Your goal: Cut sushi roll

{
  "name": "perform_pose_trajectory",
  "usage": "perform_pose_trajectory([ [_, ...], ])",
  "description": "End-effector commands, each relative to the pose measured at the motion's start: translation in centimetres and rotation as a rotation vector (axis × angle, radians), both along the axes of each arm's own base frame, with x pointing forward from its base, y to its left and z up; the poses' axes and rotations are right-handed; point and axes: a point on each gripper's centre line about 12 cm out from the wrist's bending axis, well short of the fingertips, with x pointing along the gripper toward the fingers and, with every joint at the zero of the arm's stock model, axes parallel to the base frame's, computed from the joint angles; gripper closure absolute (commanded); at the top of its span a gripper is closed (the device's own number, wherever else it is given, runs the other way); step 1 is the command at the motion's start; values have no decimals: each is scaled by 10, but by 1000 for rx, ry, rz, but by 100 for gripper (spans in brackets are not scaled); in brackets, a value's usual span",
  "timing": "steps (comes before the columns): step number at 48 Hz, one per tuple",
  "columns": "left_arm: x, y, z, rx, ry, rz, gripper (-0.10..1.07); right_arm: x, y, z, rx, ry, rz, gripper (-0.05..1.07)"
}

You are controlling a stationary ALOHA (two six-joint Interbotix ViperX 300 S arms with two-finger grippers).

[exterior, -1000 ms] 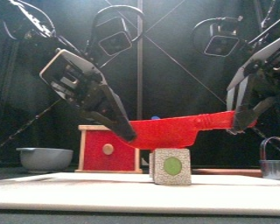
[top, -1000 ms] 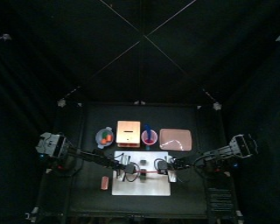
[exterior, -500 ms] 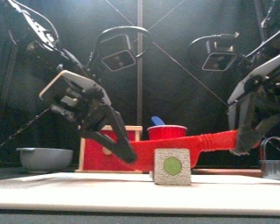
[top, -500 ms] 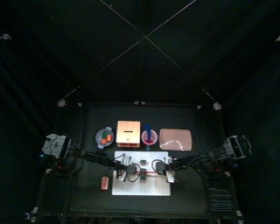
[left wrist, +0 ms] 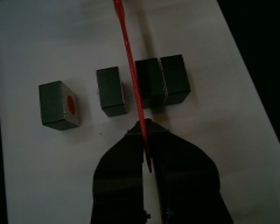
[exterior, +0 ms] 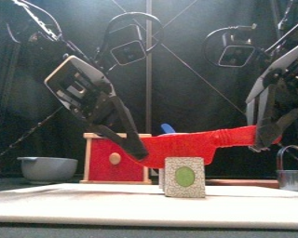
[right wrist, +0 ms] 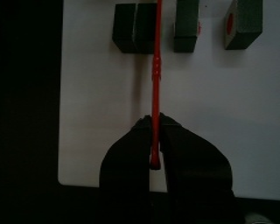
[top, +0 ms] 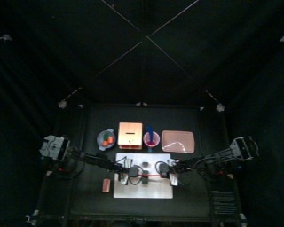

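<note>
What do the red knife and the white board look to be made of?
The red knife looks like matte plastic: one uniform red, no metallic glint. The white board seems smooth plastic, plain and even, though coated wood can't be excluded.

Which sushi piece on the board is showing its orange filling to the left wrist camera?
The end piece, standing apart from the rest. It lies turned, its orange centre showing; the other pieces show only dark sides.

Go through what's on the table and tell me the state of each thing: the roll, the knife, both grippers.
sushi roll: partly cut, two pieces off and the last two still together, standing on the white board.
red knife: held level above the pieces, not touching them.
left gripper: shut on one knife end.
right gripper: shut on the other end.
</note>
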Motion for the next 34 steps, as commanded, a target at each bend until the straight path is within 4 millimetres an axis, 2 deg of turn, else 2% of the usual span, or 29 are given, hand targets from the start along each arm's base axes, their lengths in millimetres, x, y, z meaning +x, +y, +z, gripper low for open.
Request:
perform_pose_trajectory([
  [1, -5, -7, 3, 11, 9, -27, 61, -6, 15, 7, 8, -6, 59, 66],
  [15, -7, -14, -6, 13, 32, -43, 61, -6, 24, 4, 31, 25, 64, 66],
  [28, -8, -17, -19, 11, 60, -45, 61, -8, 30, -8, 37, 70, 68, 66],
  [34, -8, -18, -16, 5, 54, -40, 61, -6, 30, -5, 39, 61, 69, 66],
])
